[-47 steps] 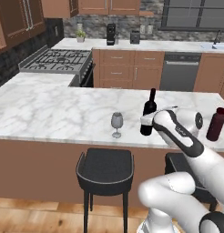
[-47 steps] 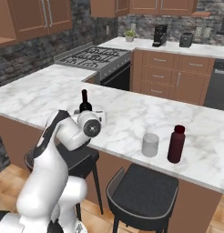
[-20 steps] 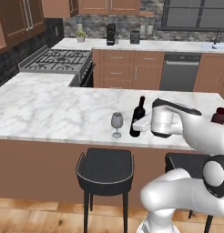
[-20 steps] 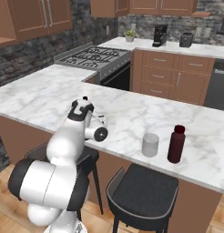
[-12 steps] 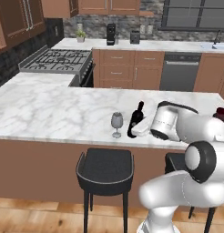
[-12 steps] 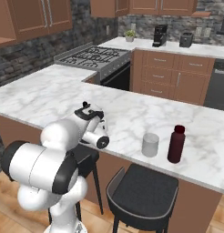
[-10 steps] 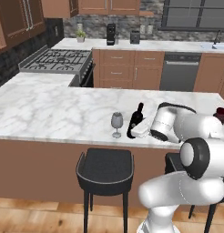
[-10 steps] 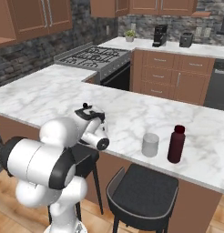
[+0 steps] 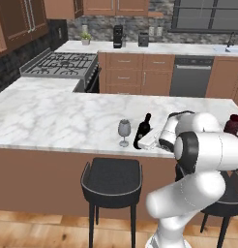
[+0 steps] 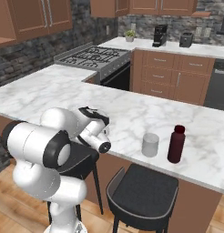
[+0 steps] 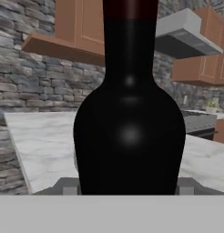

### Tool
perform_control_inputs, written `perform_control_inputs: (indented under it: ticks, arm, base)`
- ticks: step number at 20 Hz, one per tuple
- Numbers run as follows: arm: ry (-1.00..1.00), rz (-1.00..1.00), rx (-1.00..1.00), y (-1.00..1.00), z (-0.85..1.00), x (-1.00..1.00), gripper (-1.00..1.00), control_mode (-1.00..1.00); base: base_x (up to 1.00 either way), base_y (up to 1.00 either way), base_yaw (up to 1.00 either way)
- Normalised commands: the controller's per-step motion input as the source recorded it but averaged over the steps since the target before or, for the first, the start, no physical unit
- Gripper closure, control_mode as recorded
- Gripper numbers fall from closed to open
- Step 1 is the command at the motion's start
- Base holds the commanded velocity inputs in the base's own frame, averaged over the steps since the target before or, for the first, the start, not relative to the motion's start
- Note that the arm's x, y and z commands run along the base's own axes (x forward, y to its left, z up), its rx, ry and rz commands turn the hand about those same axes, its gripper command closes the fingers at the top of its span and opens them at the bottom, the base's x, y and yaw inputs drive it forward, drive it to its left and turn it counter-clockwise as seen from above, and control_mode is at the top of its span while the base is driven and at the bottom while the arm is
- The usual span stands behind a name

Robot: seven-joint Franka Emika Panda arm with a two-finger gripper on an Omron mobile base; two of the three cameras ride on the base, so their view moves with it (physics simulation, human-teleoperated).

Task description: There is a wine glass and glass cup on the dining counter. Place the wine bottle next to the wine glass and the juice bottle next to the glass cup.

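The wine bottle [image 9: 142, 131], slim and black with a dark red top, stands slightly tilted on the dining counter [image 9: 53, 116], just right of the wine glass [image 9: 124, 131]. My gripper [image 9: 147, 141] is shut on its lower body. In the hand view the wine bottle [image 11: 129, 127] is close up, with my gripper [image 11: 127, 189] at its base and a finger [image 11: 67, 187] on either side. The glass cup [image 10: 150, 144] and the maroon juice bottle [image 10: 176, 144] stand side by side further right. My arm partly hides the juice bottle [image 9: 231, 124] in the left base view.
Two black stools [image 9: 112, 177] [image 10: 141, 186] stand under the counter's front edge, which the bottle is close to. A stove [image 9: 60, 64] and the back counter with a coffee machine [image 9: 118, 36] lie beyond. Bare marble stretches left of the wine glass.
My gripper has carried the wine bottle left and down, from about a hand's width right of the wine glass to right beside it. Glass cup and juice bottle have not moved.
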Motion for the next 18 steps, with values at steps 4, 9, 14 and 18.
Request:
perform_control_inputs:
  ticks: [4,9,14,18]
  arm:
    - [0.0,0.01,-0.01,0.0,-0.14,0.21,1.0,-1.0]
    - [0.0,0.0,-0.03,0.0,-0.15,0.25,1.0,-1.0]
    - [0.0,0.01,-0.06,0.0,-0.19,0.23,1.0,-1.0]
    - [0.0,0.0,-0.1,0.0,-0.31,0.11,1.0,-1.0]
  base:
    - [0.0,0.0,0.0]
    - [0.0,0.0,0.0]
    - [0.0,0.0,0.0]
    - [0.0,0.0,0.0]
